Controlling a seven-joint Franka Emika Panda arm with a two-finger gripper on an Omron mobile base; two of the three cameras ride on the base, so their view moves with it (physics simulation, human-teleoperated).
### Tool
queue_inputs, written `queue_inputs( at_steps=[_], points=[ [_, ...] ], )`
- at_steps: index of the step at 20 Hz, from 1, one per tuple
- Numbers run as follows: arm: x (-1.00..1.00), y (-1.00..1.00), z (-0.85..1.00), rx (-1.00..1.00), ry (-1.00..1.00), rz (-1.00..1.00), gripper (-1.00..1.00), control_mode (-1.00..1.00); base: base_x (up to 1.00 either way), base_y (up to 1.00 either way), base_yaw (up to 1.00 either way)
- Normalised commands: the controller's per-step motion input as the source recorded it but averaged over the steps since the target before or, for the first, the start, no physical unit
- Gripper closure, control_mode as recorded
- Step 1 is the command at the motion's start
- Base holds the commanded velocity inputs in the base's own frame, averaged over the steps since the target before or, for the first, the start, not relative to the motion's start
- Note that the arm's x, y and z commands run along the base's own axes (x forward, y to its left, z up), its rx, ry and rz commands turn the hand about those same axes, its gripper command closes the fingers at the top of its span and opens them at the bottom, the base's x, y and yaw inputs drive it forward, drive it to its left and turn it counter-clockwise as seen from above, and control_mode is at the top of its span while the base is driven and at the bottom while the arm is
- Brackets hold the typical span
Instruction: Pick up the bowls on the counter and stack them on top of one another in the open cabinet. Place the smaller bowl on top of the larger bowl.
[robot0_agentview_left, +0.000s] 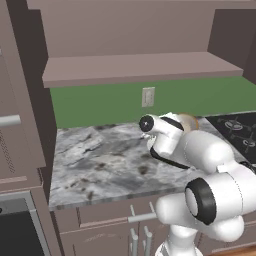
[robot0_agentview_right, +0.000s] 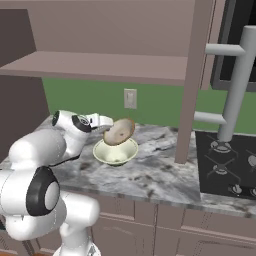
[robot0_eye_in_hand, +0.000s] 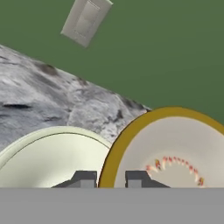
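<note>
- Currently lifting the smaller bowl (robot0_agentview_right: 119, 132), judging by its tilted pose in the air over the larger bowl (robot0_agentview_right: 115, 151); seemingly the wrong order for the stack, since the larger bowl needs to sit in the cabinet first.
- Leftmost in the right base view: white arm reaching forward, end effector (robot0_agentview_right: 107, 123) clenched on the near rim of the smaller bowl, one finger each side of the brown rim in the hand view (robot0_eye_in_hand: 110, 178).
- Just right of the end effector: smaller bowl held tipped, brown outside facing the camera, apart from the table (robot0_agentview_right: 160, 172) and hanging above the larger bowl's opening; cannot tell whether the two bowls touch.
- Below it: larger bowl resting upright on the table, near the green back wall and under the wall socket (robot0_agentview_right: 130, 98).
- Above, running across the view: open cabinet (robot0_agentview_right: 100, 66) with its long shelf board bare along the visible length.
- Farther right: cabinet side post, then the black stovetop (robot0_agentview_right: 227, 162), well apart from the bowls.
- Next move, as a judgement: either raising the smaller bowl up to the shelf and parking it to one side, or setting it down and fetching the larger bowl first.
- Calls for levelling the bowl before release, and for clearing the shelf's front edge on the way up.
- Risk: rim-only grip on a tilted bowl, so likely to swing or slip with a fast lift.
</note>
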Motion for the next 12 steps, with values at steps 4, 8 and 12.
queue_inputs(
  at_steps=[4, 8, 12],
  points=[
    [-0.24, 0.0, 0.0, 0.08, 0.08, 0.02, 1.0, -1.0, 0.0, 0.0, 0.0],
    [-0.17, 0.0, 0.0, 0.13, 0.11, 0.04, 1.0, -1.0, 0.0, 0.0, 0.0],
    [-0.01, 0.0, 0.0, 0.15, 0.05, 0.03, 1.0, -1.0, 0.0, 0.0, 0.0]
  ],
)
